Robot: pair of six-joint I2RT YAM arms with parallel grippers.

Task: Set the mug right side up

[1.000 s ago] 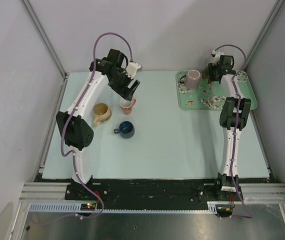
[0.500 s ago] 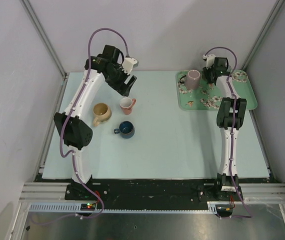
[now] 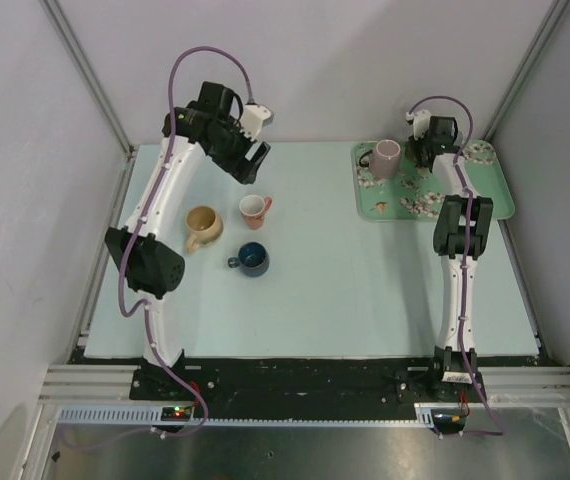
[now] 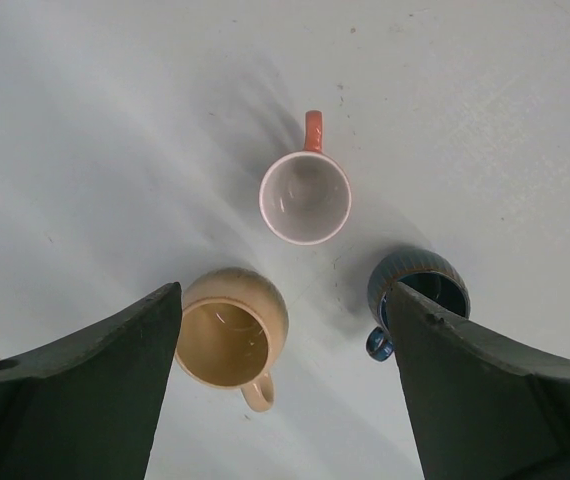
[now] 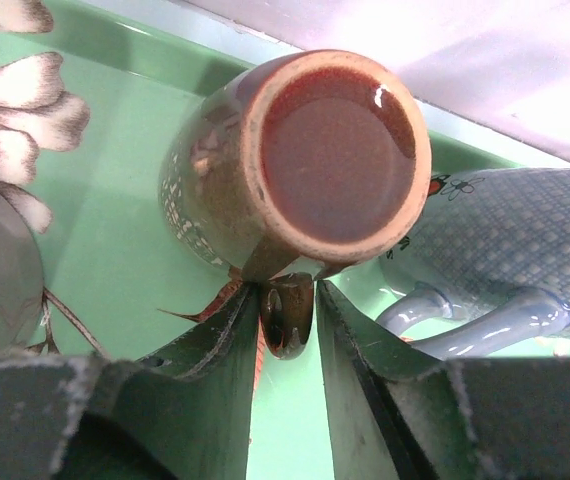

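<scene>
A mauve-brown mug (image 3: pixel 386 158) stands upside down on the green flowered tray (image 3: pixel 485 200), its flat base facing up. In the right wrist view the mug (image 5: pixel 315 150) fills the centre and its handle (image 5: pixel 287 315) sits between my fingers. My right gripper (image 5: pixel 287 290) is shut on that handle; in the top view it (image 3: pixel 423 152) is just right of the mug. My left gripper (image 3: pixel 252 165) is open and empty, held above the table behind three upright mugs. In the left wrist view it (image 4: pixel 283 295) frames them from above.
On the table stand an orange mug (image 4: pixel 305 195), a tan mug (image 4: pixel 230 335) and a dark blue mug (image 4: pixel 420 290), all upright. A pale blue patterned mug (image 5: pixel 525 260) lies on the tray close to the right of the held mug. The tray's far rim is near the back wall.
My left gripper has risen and drawn back from the orange mug, which stays upright on the table. My right gripper has shifted slightly left, towards the mug on the tray.
</scene>
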